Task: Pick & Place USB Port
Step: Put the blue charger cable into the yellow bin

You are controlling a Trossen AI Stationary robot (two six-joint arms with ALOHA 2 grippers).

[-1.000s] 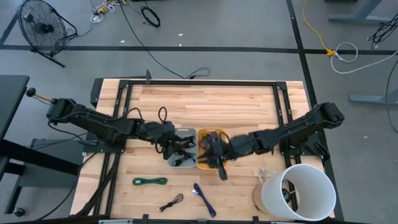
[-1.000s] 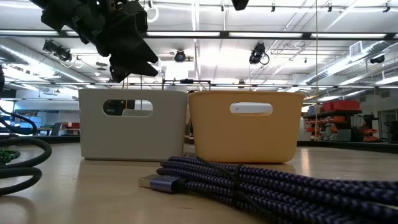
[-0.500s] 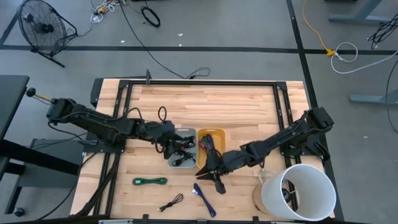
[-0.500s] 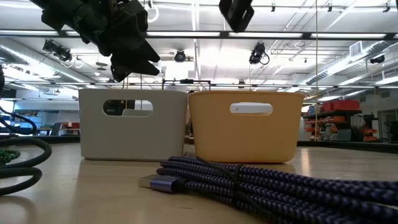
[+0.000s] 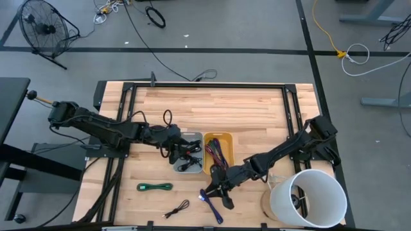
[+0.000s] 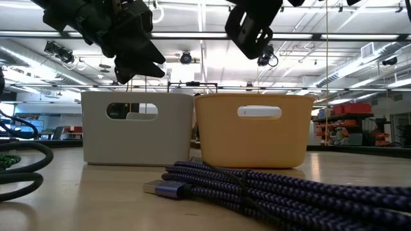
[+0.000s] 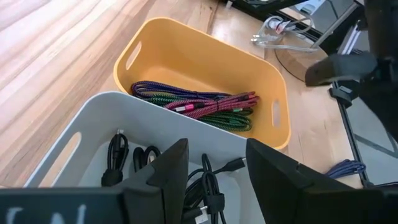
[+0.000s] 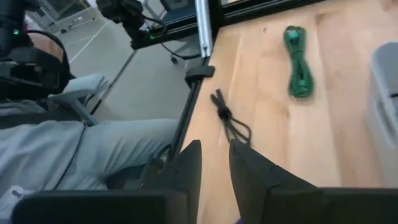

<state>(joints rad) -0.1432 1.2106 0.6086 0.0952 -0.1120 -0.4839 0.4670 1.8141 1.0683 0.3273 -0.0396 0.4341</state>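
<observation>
A purple braided USB cable (image 5: 210,205) lies coiled on the table near its near edge, and it fills the low view's foreground (image 6: 270,189) with its metal plug (image 6: 162,187) flat on the wood. My right gripper (image 5: 216,190) hangs slightly open well above it (image 8: 214,146) and touches nothing. A yellow bin (image 5: 218,154) holds purple, red and green cables (image 7: 205,102). My left gripper (image 5: 175,151) is open (image 7: 216,149) and hovers over the grey bin (image 5: 188,156), which holds black cables (image 7: 208,186).
A green cable bundle (image 5: 155,187) and a black cable (image 5: 177,208) lie on the table left of the purple one. A large white cylinder (image 5: 309,196) stands at the near right corner. A person's leg (image 8: 74,155) shows beyond the table's near edge.
My right gripper has moved from over the yellow bin toward the table's near edge. It has come down and now shows at the top of the low view, and it stands above the purple cable. The cables have stayed where they were.
</observation>
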